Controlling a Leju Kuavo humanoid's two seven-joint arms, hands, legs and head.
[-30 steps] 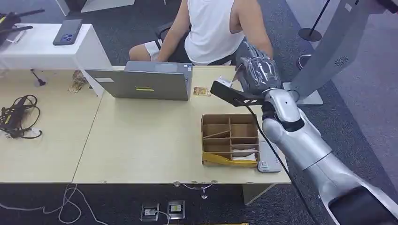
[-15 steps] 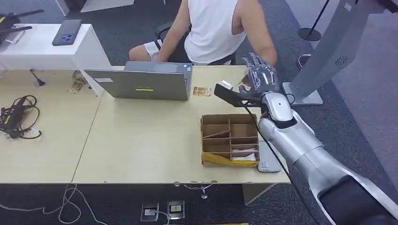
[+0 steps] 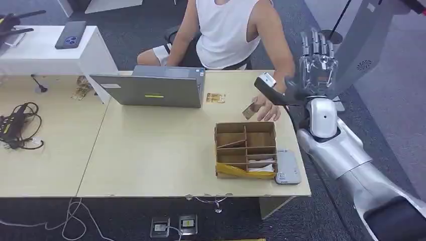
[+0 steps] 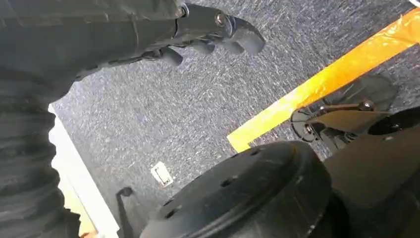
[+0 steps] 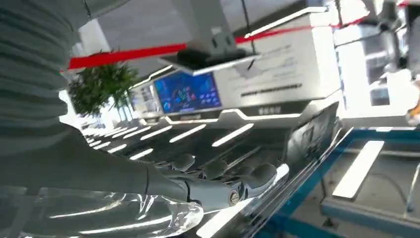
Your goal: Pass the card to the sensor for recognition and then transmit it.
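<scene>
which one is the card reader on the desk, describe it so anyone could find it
On the light wooden desk, find the brown divided box near the front right corner. The card reader lies flat against that box's right side, the only pale grey slab there.

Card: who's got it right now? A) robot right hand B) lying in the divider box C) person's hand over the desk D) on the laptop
C: the card sits in the person's hand just beyond the divider box; the right hand is raised, fingers spread, holding nothing.
</scene>
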